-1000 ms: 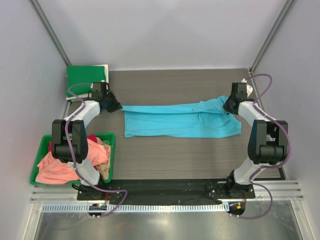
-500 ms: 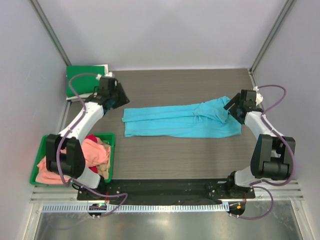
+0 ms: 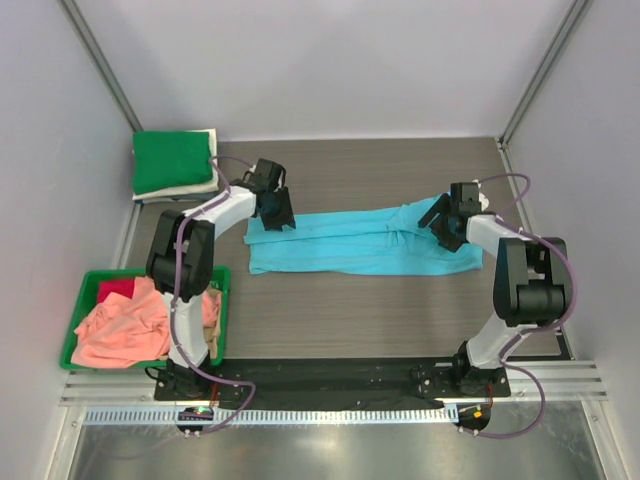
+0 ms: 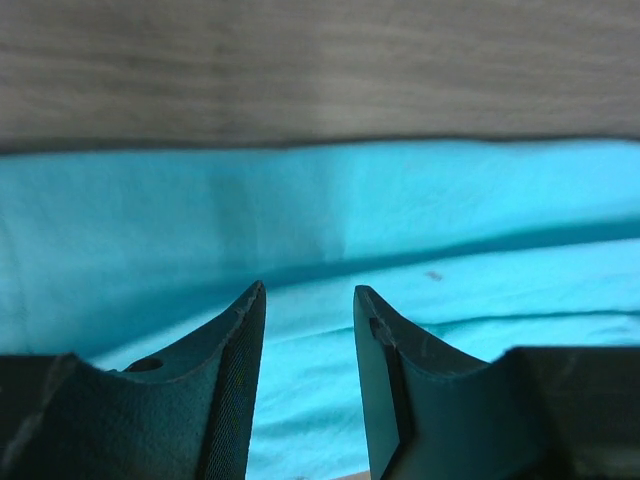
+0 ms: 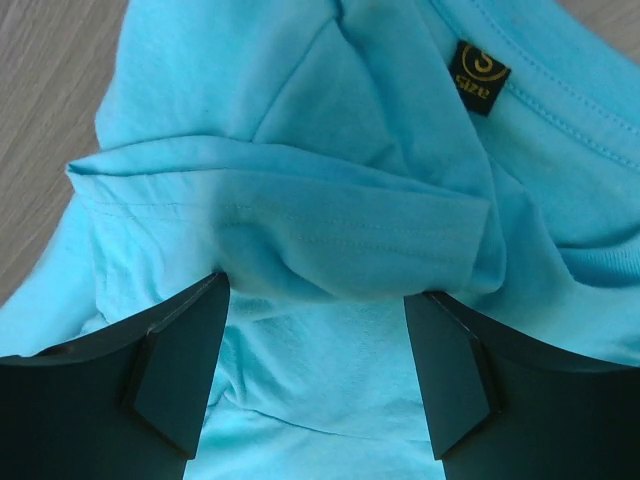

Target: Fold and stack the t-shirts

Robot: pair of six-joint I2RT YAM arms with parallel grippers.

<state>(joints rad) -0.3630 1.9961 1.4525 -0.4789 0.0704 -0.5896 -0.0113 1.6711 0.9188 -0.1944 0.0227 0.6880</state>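
We see a dark wood-grain table [image 3: 360, 310]. Across its middle lies a sky-blue t-shirt [image 3: 340, 245], folded into a long band running left to right, collar end to the right. At the far left corner sits a cream shirt [image 3: 190, 189] with a folded green shirt [image 3: 172, 160] on top. A green bin [image 3: 222, 275] rests at the near left edge
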